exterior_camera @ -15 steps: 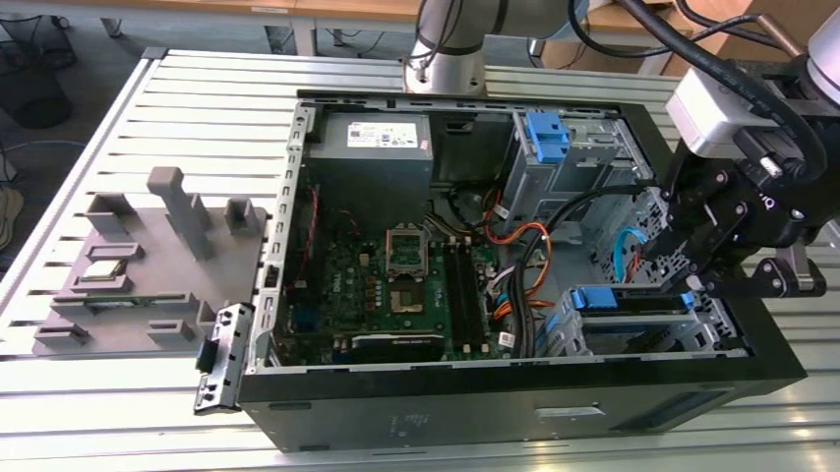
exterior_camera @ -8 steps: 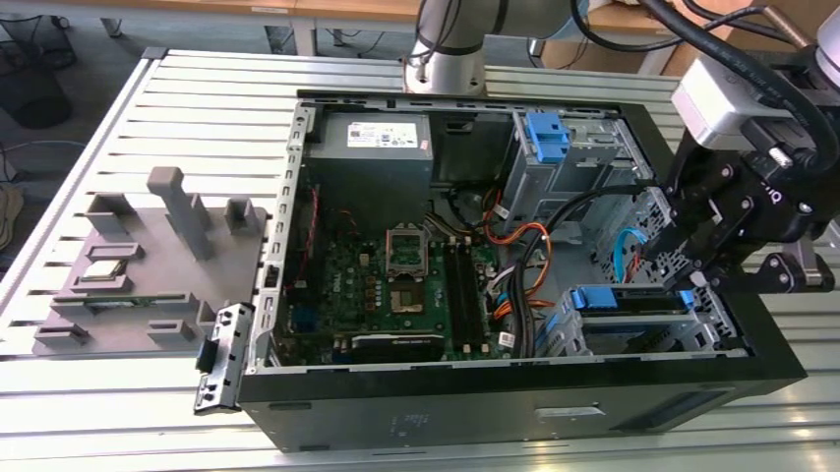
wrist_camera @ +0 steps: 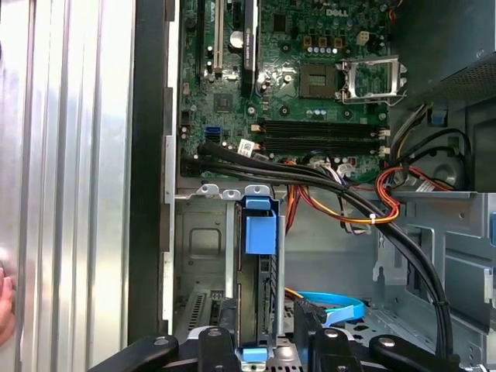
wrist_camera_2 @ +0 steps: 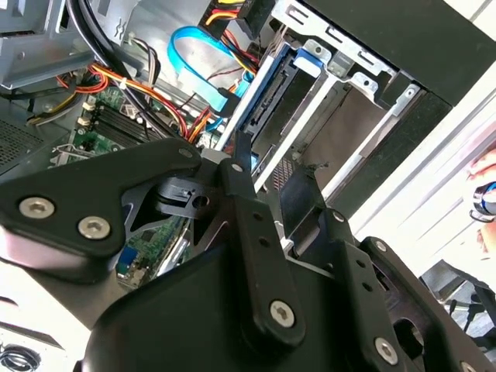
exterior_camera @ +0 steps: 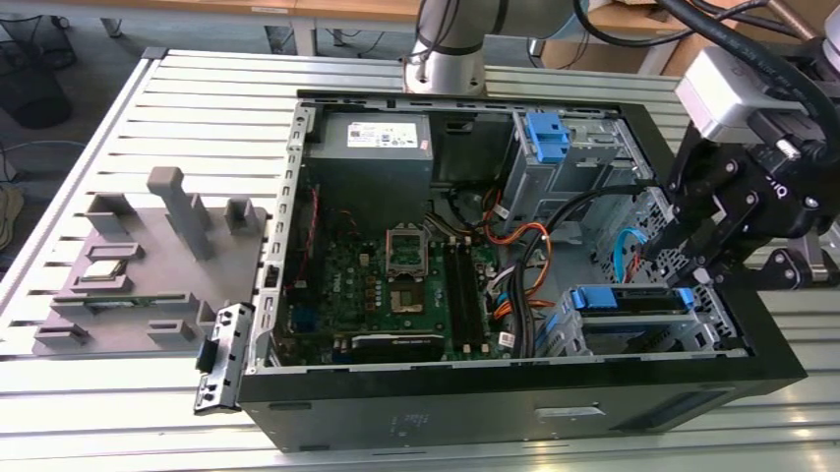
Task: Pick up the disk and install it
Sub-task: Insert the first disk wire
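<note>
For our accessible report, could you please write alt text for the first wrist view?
A blue-framed flat metal disk sits edge-on in a grey metal drive cage, by the black hand; a green motherboard lies beyond.

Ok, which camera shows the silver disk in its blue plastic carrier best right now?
The first wrist view: the disk stands edge-on inside the grey metal drive cage. The exterior view shows its blue end in the cage, beside the black gripper. The second wrist view shows a slanted blue edge behind the gripper's linkage.
</note>
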### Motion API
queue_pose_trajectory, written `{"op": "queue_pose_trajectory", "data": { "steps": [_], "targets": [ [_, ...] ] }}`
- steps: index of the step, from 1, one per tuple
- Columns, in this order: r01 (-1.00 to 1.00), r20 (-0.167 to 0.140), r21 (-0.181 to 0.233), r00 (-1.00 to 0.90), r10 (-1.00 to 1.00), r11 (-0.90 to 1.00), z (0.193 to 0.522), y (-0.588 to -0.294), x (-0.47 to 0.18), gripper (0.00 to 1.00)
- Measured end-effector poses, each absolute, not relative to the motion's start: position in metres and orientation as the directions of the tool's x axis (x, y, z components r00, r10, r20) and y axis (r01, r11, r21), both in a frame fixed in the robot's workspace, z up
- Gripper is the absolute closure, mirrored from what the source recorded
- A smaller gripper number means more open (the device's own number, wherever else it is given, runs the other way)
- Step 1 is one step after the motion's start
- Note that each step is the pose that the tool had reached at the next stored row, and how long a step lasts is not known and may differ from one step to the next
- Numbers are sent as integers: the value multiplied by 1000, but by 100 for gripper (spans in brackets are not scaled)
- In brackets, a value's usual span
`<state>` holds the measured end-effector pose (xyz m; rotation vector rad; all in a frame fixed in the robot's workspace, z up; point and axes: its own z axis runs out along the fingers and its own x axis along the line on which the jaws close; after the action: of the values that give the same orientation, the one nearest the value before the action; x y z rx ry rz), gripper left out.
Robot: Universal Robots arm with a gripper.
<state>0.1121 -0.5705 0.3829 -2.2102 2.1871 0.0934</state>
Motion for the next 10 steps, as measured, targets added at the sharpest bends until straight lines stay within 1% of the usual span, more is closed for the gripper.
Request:
{"op": "queue_pose_trajectory", "data": {
  "steps": [6,8,10],
  "targets": [
    [-1000,-64,20,10,-998,-11,383,-566,112,58],
    [-1000,-64,20,10,-998,-11,381,-552,112,58],
    [-1000,-64,20,10,-998,-11,381,-551,113,58]
  ]
}}
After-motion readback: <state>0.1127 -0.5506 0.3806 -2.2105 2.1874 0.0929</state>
